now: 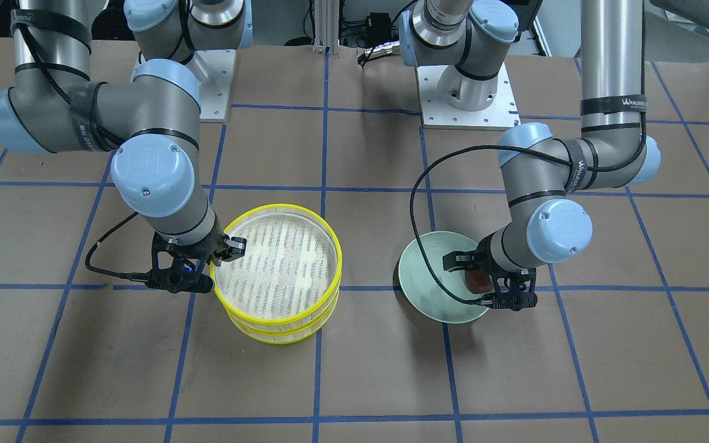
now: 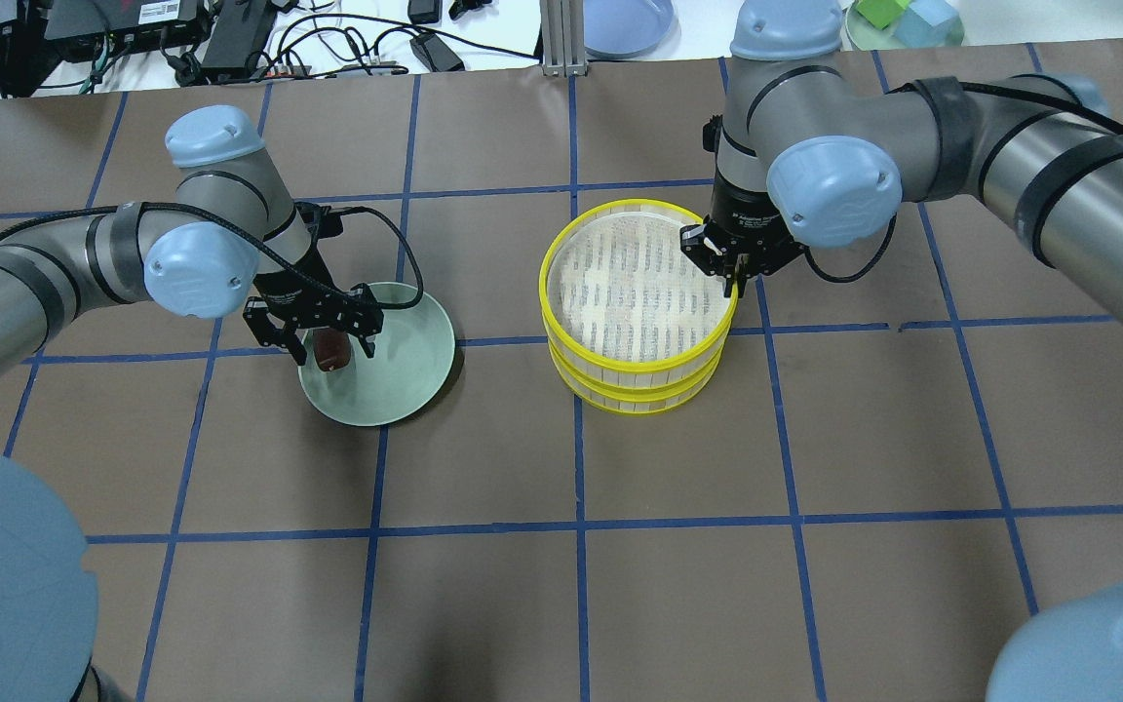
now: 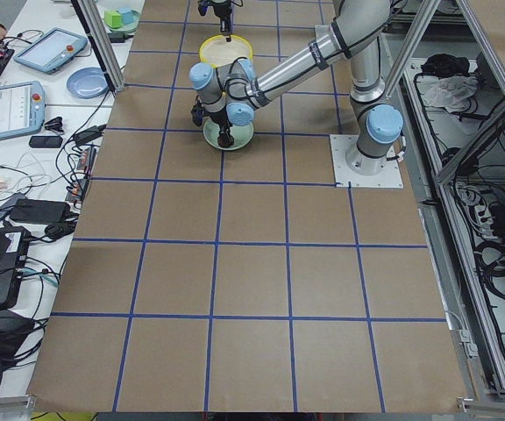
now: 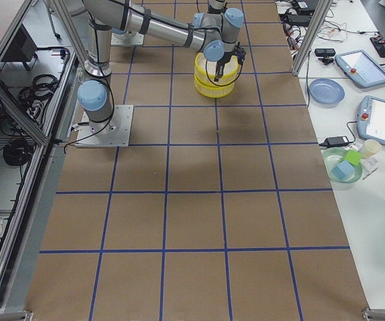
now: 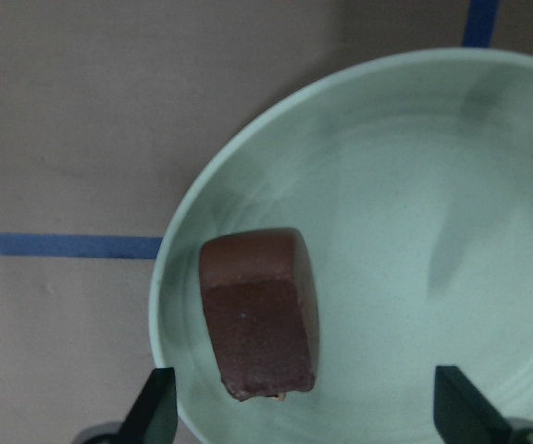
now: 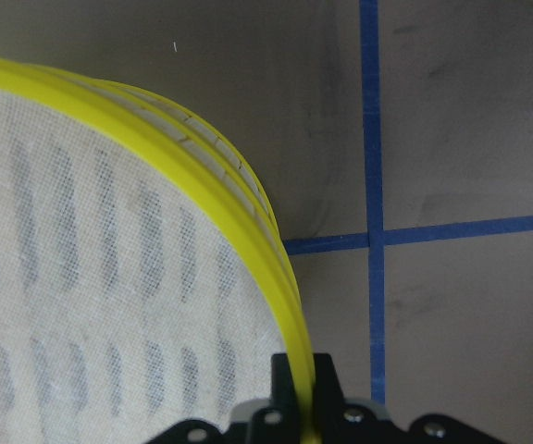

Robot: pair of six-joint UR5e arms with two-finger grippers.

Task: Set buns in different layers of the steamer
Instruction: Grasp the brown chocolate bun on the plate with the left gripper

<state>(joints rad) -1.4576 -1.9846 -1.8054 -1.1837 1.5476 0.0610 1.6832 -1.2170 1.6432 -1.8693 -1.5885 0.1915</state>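
Ok, pick phase by the look of it. Left gripper (image 5: 305,407) hangs over the green plate (image 5: 415,185), jaws spread wide, straddling the brown bun (image 5: 259,314), nothing held. The bun lies on the plate near its rim, and the fingertips (image 5: 160,402) sit clear of both its sides. Right gripper (image 6: 302,393) is pinched tight on the yellow rim of the top steamer tray (image 6: 239,217), which sits stacked on the lower steamer tray (image 2: 635,395). My read: right is set to let go of the top tray, which stays stacked. Next for left: drop straight down, close on the bun's flat sides, lift. Right needs to open and release the rim. Count: 2 trays, 1 plate, 1 bun visible. No cream-white bun in any view, and the top tray's floor is bare.
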